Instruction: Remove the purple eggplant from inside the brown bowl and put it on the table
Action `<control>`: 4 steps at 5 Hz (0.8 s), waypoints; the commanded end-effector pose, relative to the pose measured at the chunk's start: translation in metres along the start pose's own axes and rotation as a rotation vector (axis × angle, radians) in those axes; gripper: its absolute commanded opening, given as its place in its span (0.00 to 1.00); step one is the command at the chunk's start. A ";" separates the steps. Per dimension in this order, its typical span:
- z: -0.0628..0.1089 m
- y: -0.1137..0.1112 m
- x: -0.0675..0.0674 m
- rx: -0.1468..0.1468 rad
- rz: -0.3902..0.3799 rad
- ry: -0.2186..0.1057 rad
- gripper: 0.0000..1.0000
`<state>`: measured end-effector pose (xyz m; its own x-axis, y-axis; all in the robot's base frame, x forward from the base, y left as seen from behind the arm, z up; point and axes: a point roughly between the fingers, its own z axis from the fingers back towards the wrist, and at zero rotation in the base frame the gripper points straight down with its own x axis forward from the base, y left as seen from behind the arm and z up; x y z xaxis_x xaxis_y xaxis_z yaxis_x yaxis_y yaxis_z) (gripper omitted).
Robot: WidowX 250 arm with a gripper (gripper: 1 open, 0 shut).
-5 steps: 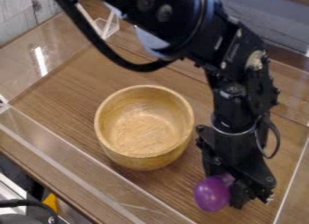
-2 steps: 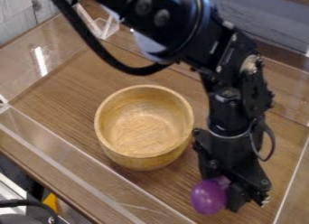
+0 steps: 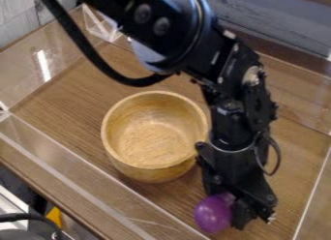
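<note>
The purple eggplant (image 3: 214, 214) has been taken out of the brown bowl (image 3: 154, 135) and is held at the near right, beyond the bowl's rim, with the gripper (image 3: 227, 201) closed on it low over the table (image 3: 85, 106). The setting-down step appears to be in hand; whether the wood is touched cannot be told, so a gentle lowering, if any is needed, and then a release are called for. Glossy, deep purple skin is shown on a rounded end, the rest being hidden by the fingers.

The arm (image 3: 204, 52) is black and segmented, with silvery screws and a loose black cable (image 3: 80, 45).
</note>
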<state>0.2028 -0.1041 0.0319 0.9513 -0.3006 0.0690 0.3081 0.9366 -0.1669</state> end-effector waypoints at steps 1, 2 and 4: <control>-0.001 0.010 0.007 -0.005 0.001 -0.025 1.00; -0.005 0.019 0.009 -0.002 0.009 -0.020 0.00; -0.003 0.022 0.030 -0.012 -0.016 0.003 1.00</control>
<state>0.2312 -0.0930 0.0210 0.9486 -0.3143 0.0360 0.3155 0.9314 -0.1817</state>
